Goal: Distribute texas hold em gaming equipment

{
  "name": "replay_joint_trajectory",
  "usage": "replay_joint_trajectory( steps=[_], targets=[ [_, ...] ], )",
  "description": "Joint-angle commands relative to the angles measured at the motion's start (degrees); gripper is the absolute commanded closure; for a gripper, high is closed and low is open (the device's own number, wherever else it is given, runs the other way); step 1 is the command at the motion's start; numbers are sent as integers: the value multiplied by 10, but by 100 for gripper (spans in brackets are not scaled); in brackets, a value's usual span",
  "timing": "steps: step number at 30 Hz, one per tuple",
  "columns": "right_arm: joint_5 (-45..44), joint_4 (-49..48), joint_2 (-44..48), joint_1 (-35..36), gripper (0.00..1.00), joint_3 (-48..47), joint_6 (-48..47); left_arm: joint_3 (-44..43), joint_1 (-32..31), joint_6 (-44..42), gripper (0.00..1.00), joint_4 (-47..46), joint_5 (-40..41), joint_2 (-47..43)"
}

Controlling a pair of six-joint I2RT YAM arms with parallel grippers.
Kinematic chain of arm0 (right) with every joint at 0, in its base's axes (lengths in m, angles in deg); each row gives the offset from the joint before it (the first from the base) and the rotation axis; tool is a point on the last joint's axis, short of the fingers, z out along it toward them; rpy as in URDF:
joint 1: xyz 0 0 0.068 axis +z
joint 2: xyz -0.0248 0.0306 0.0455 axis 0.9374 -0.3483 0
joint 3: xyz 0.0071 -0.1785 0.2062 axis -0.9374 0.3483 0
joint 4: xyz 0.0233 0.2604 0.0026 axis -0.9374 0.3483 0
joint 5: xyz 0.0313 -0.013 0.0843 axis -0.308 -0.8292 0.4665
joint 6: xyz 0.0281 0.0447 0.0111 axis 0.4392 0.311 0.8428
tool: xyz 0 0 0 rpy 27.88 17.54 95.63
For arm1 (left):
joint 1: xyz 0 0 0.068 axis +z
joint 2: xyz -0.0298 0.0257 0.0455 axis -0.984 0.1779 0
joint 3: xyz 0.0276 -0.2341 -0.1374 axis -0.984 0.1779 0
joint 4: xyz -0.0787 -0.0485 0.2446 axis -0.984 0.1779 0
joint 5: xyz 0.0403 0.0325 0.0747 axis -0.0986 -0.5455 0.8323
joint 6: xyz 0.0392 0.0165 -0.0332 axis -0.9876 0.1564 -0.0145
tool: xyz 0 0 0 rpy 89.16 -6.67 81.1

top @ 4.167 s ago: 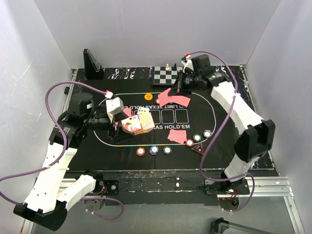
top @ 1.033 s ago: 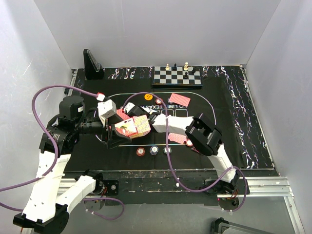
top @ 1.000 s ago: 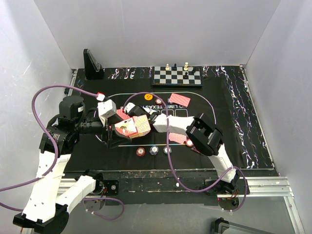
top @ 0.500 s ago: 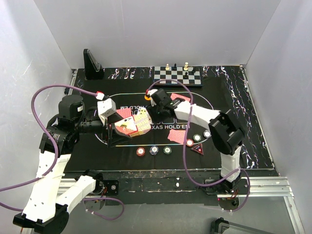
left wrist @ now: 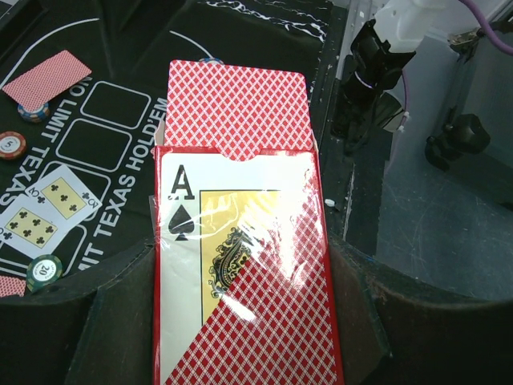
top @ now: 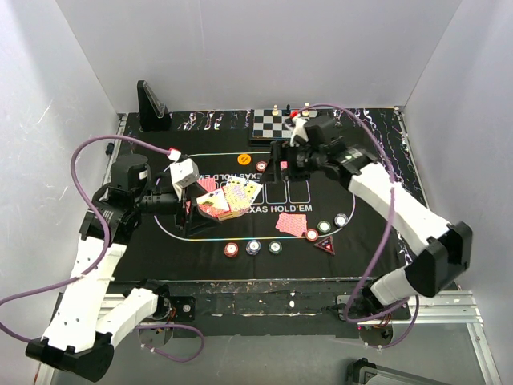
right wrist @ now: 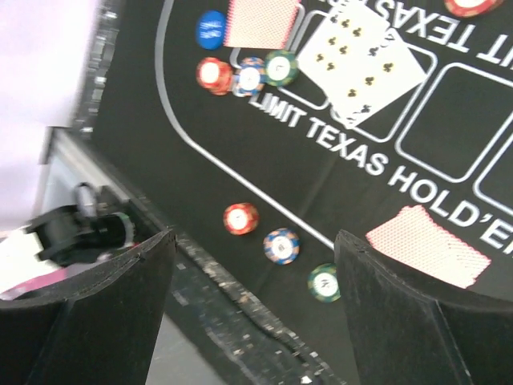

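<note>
Cards (left wrist: 237, 112) with red backs poke from the top of an open box (left wrist: 244, 265). The left claw (left wrist: 244, 321) is clenched on the box's lower half, one finger on each long side, and holds it above the near-left part of the mat (top: 264, 228). Two face-up cards (top: 240, 191) lie fanned on the mat just beside the box, and a face-down one (top: 292, 224) lies near the front. Chips (top: 253, 247) sit in a loose row along the near side, with the marker (top: 325, 245) just right of them.

The right claw (top: 280, 167) is released, its fingers wide apart with nothing between them. It hovers over the far side of the mat, near the chessboard (top: 272, 122).

The cards are probably light, thin, slick and bendy. One should slide out easily, but two may come together. The best hold looks like a flat pinch on the exposed short end above the box's notch, with the pull going straight along the card's length while the left claw steadies the box. A card lying flat on the mat would likely be hard to lift. The chips look hard and small, and are best taken across the rim.
</note>
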Motion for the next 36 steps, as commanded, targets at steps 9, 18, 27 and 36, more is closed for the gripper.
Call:
replay_joint_trajectory(
  steps=[9,18,27,36],
  targets=[
    [268,-111,107,-39,11,13,195,33,2,-24,100,-69,2,23],
    [287,-130,81,4,10,-1,221,22,2,-19,100,-83,1,37],
    [286,-155,38,45,9,-10,242,16,2,-17,100,-89,1,40],
    [310,-290,26,49,16,52,340,11,3,-12,100,-89,-1,37]
  ],
)
